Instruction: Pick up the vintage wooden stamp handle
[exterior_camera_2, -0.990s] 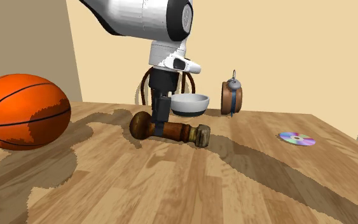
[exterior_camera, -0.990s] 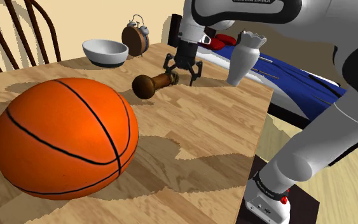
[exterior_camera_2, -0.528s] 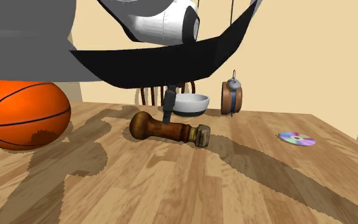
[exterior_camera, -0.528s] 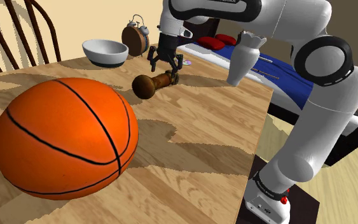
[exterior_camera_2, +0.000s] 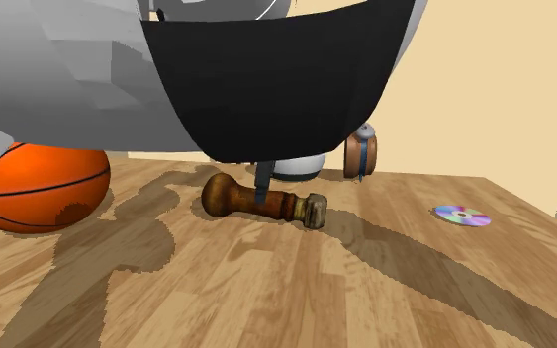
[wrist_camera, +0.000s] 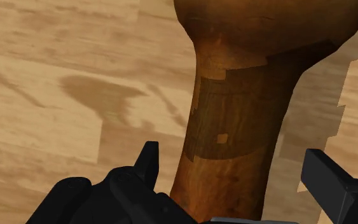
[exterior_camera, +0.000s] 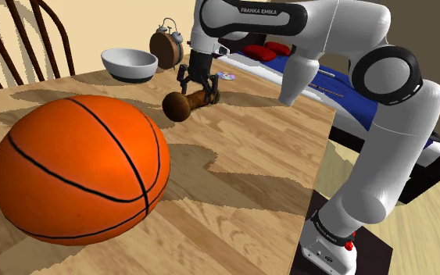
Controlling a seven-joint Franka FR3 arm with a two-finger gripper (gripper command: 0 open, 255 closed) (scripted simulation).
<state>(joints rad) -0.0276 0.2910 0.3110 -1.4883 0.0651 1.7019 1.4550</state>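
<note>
I am hovering my end effector (wrist_camera: 234, 170) open over the handle (wrist_camera: 247, 121), which is lying on its side on the worktop (exterior_camera: 249, 148). Its shaft is sitting between my fingers (wrist_camera: 149, 162), untouched, its long axis running crosswise to my closing line. My arm (exterior_camera: 288, 17) is showing "FRANKA EMIKA".

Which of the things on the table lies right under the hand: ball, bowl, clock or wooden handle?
The wooden handle: it lies directly beneath the open hand; ball, bowl and clock sit apart from it.
</note>
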